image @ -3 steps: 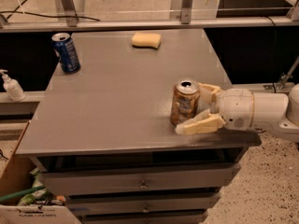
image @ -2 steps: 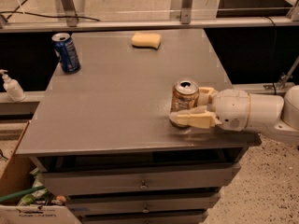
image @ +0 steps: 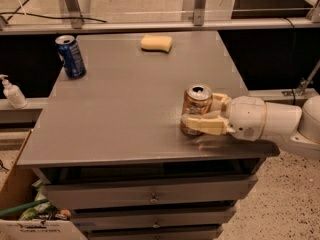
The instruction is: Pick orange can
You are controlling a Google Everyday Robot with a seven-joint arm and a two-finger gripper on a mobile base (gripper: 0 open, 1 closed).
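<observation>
The orange can [image: 196,104] stands upright near the front right of the grey table [image: 125,99], its silver top with the pull-tab opening showing. My gripper [image: 202,115] reaches in from the right on a white arm. Its cream fingers [image: 205,124] are closed around the can's lower body, one in front and one behind. The can rests on the table top.
A blue can [image: 70,57] stands at the table's back left. A yellow sponge [image: 156,43] lies at the back middle. A soap bottle [image: 13,93] is on a ledge to the left. Drawers sit under the table, a cardboard box [image: 25,219] lower left.
The fingers were spread beside the can one second ago; they have since closed onto its body. The can has stayed in place.
</observation>
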